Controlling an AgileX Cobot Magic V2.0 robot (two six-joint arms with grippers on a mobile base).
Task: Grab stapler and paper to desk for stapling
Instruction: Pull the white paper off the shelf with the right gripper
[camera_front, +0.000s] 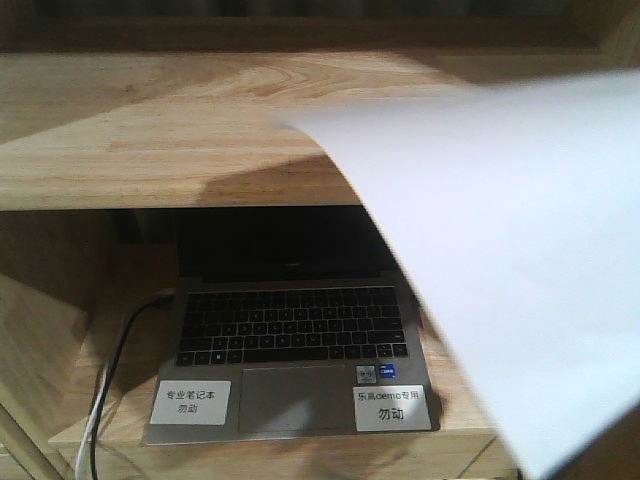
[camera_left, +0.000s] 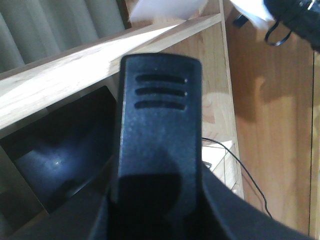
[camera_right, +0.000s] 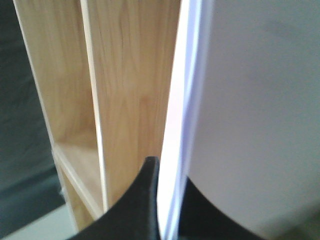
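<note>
In the left wrist view the black stapler (camera_left: 159, 115), with three slots on its face, stands up between the fingers of my left gripper (camera_left: 160, 205), which is shut on it. My right gripper (camera_right: 170, 175) is shut on the white paper (camera_right: 260, 100), which runs edge-on out from between its fingers. In the front view the same paper (camera_front: 520, 260) hangs in the air and covers the right side, in front of the shelf unit. No gripper shows in the front view. The desk is out of view.
A wooden shelf unit (camera_front: 150, 130) stands directly ahead, with an open laptop (camera_front: 290, 350) in its lower compartment. The laptop carries two white labels (camera_front: 190, 402). Cables (camera_front: 110, 370) trail off its left side. Brown floor (camera_left: 270, 125) lies right of the shelf.
</note>
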